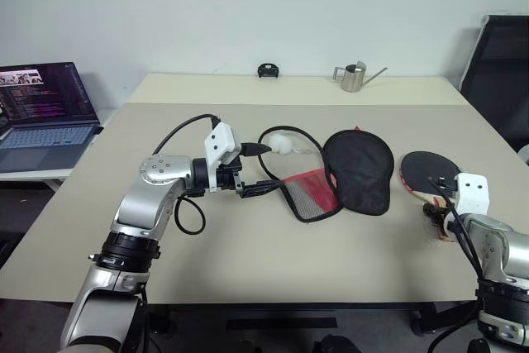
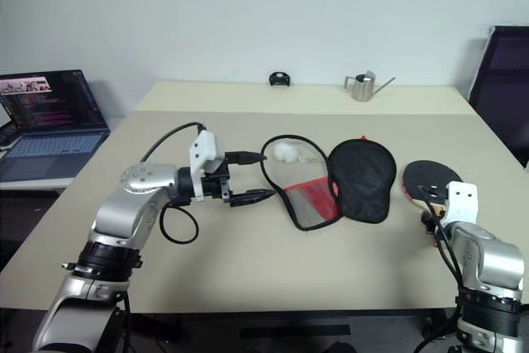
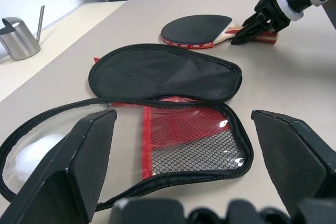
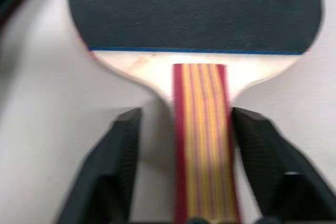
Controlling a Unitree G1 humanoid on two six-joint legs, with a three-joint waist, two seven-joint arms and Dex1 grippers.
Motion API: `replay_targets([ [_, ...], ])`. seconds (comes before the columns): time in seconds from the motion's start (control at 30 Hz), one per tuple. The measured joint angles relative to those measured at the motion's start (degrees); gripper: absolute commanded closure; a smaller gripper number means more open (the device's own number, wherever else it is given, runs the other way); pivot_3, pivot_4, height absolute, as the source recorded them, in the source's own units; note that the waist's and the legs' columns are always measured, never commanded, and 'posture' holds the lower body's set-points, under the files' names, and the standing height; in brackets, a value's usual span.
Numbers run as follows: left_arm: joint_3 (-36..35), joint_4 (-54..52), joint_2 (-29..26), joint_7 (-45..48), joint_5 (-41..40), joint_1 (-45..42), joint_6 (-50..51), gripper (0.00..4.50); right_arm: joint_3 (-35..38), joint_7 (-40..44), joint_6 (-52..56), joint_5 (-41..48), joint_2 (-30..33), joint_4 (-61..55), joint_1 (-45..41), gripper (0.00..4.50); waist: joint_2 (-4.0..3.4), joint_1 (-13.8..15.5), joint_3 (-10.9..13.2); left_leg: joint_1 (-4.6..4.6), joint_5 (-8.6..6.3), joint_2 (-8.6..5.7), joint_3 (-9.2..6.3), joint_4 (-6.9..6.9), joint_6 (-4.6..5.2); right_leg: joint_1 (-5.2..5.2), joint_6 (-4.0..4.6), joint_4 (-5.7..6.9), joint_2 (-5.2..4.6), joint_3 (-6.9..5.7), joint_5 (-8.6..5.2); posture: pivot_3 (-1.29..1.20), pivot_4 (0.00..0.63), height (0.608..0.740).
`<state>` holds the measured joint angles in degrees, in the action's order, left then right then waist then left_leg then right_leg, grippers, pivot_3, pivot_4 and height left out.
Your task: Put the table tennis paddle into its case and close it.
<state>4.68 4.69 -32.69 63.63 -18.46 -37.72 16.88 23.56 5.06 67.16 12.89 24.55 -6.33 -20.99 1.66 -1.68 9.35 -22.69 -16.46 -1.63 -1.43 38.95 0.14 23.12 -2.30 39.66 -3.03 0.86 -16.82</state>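
The paddle (image 1: 426, 173) lies flat on the tabletop (image 1: 248, 262) right of the unzipped case (image 1: 347, 175) — right end effector (image 4: 185, 145) straddles its handle, fingers not yet touching. Left end effector (image 3: 178, 174) waits wide beside the case's mouth — probably to steady it.

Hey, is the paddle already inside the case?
No, the table tennis paddle lies on the table beside the case, its handle between the right gripper fingers.
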Motion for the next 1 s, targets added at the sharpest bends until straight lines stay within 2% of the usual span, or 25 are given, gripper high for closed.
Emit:
replay_targets([
  [0.07,0.0,0.0,-0.1,0.0,0.0,0.0,0.0,0.00,0.1,-0.2,0.1,-0.1,-0.4,0.3,-0.4,3.41,0.10,0.0,-0.1,0.01,0.00,0.00,0.00,0.00,0.00,-0.02,0.00,-0.02,0.00,0.00,0.00,0.00,0.150,0.740],
  [0.27,0.0,0.0,-0.5,0.0,0.0,0.0,0.0,0.00,2.6,-3.8,-0.6,-0.5,-4.5,0.5,-1.5,3.43,0.32,0.0,-0.2,0.16,0.00,0.00,-0.01,0.00,0.00,-0.17,0.00,-0.02,0.00,0.00,0.00,0.00,0.150,0.740],
  [0.53,-0.4,0.0,-2.0,-0.3,0.0,0.4,0.0,0.00,5.0,-10.2,-1.7,-1.5,-10.0,-1.8,-2.7,3.43,0.25,0.0,-0.2,0.47,-0.01,0.01,-0.05,-0.08,0.00,-0.49,0.00,-0.16,0.00,-0.03,0.00,0.00,0.150,0.740],
  [0.83,-0.4,0.0,-2.1,-0.4,0.0,0.4,-0.2,0.00,0.9,-10.0,-1.7,-1.4,-10.1,-4.5,-3.7,3.43,-0.43,-0.4,0.2,0.45,-0.01,0.01,0.02,-0.15,0.01,-0.39,0.01,-0.13,0.02,0.04,0.00,0.00,0.150,0.740],
  [1.0,-0.4,0.0,-2.1,-0.4,0.1,0.5,-0.5,0.00,-0.4,-10.2,-1.6,-0.4,-11.5,-7.8,-6.3,3.43,-0.47,-0.2,0.3,-0.12,0.00,0.00,0.01,-0.08,-0.01,0.15,0.00,-0.10,0.02,0.02,0.00,0.00,0.150,0.740],
])
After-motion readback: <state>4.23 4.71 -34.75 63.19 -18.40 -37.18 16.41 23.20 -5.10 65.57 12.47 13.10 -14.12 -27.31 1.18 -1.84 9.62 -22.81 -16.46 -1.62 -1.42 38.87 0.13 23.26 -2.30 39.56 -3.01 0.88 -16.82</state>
